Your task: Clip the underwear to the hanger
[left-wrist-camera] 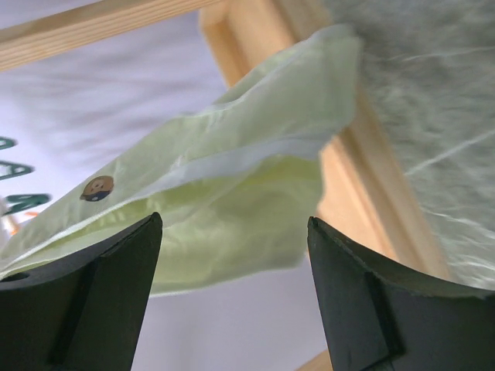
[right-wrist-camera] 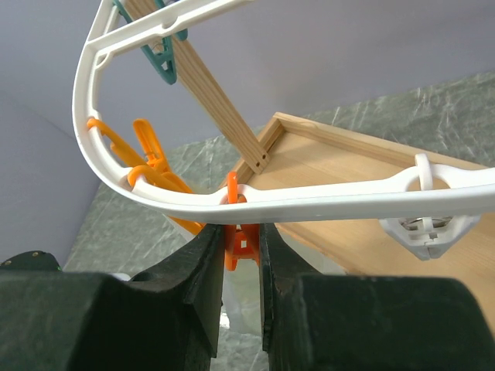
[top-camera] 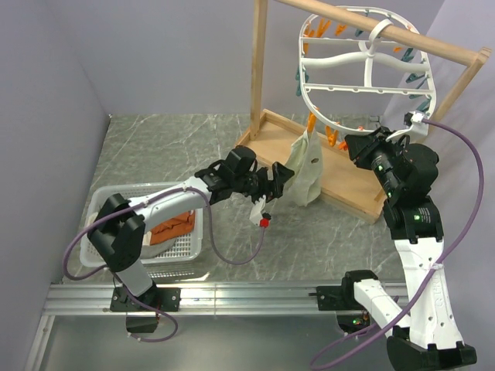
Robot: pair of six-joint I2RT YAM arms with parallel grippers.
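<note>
The hanger (top-camera: 363,58) hangs by its hook from the wooden stand's top bar. The pale underwear (top-camera: 305,171) dangles from the hanger's low rim, below the orange clothespins. My left gripper (top-camera: 280,179) is open just left of it. In the left wrist view the fabric (left-wrist-camera: 240,178), with its dark spot (left-wrist-camera: 97,188), lies beyond the spread fingers (left-wrist-camera: 116,294), and nothing is between them. My right gripper (top-camera: 354,147) is shut on an orange clothespin (right-wrist-camera: 241,246) under the white rim (right-wrist-camera: 332,201). Pale fabric (right-wrist-camera: 241,309) shows below that pin; I cannot tell if the pin grips it.
The wooden stand (top-camera: 259,62) has a shallow tray base (top-camera: 348,185) under the hanger. A white basket (top-camera: 186,251) at the left holds an orange-rust cloth (top-camera: 172,226). A small red-tipped tag (top-camera: 264,222) hangs under the left wrist. Purple walls close the sides.
</note>
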